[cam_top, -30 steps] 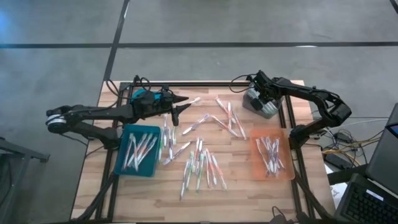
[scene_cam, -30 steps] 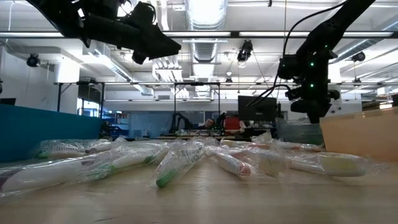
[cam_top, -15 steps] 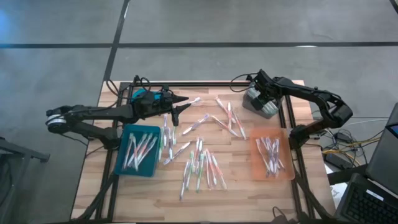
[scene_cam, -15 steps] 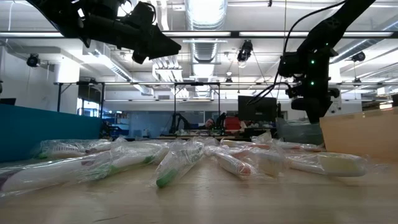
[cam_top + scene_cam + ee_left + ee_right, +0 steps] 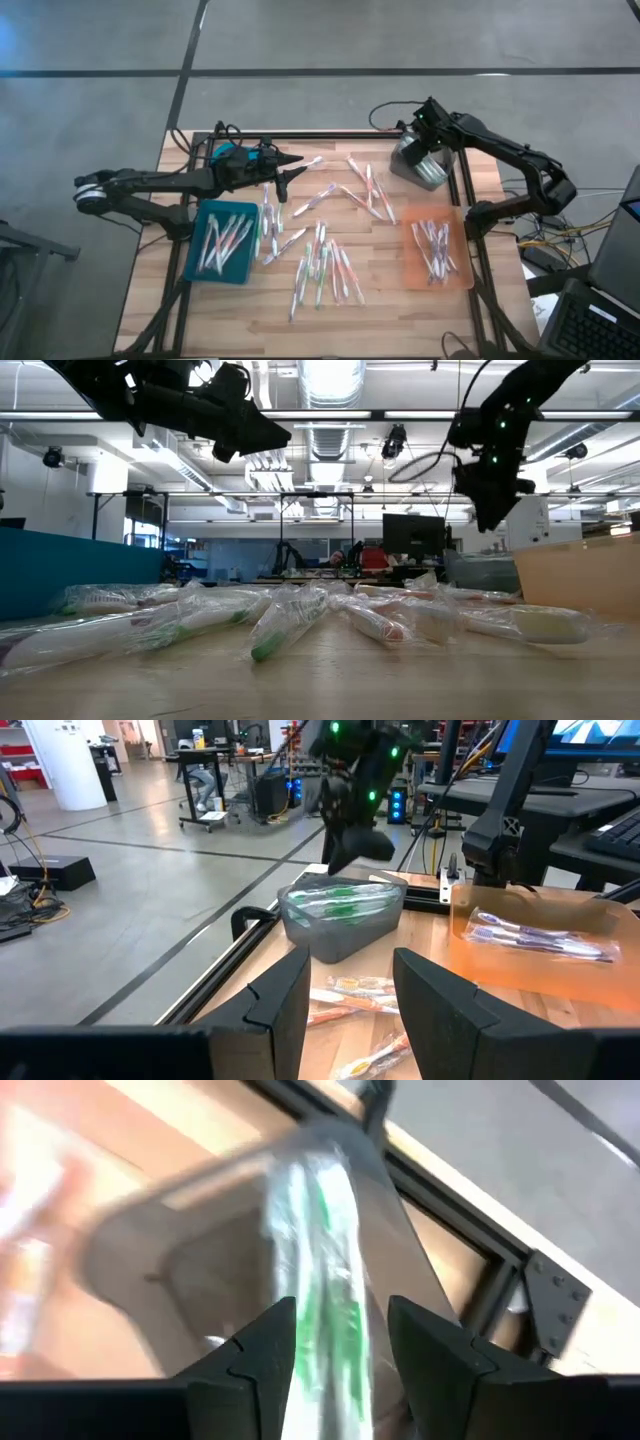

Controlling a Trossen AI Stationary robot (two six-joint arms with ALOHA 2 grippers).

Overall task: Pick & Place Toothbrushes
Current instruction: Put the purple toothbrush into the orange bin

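Wooden slats form the table (image 5: pixel 380 285), which stands on a grey floor, with an open workshop of desks and ceiling lights behind it in the low view. Above the grey tub (image 5: pixel 420 168) at the far right of the table hangs the right claw (image 5: pixel 432 135); its wrist view shows the two fingers (image 5: pixel 258 1355) parted with clear space between them, gripping nothing, and green toothbrushes (image 5: pixel 322 1295) lying in the tub right below. In the low view this claw (image 5: pixel 488 510) hangs high above the tabletop, touching nothing. The left claw (image 5: pixel 292 165) reaches in from the left toward the far middle of the table, its fingers (image 5: pixel 280 1005) also parted and empty, held above the wood in the low view (image 5: pixel 262 435); past them its wrist view shows the tub (image 5: pixel 342 916) with green brushes inside and the right arm over it. Wrapped toothbrushes (image 5: pixel 325 268) lie scattered across the middle of the table, some in a loose group near the front and others (image 5: pixel 368 190) farther back between the two claws. A blue tray (image 5: pixel 222 242) at the left holds a bundle of brushes, and an orange tray (image 5: pixel 438 256) at the right holds another bundle. Black cables (image 5: pixel 385 112) loop behind the tub at the far edge.
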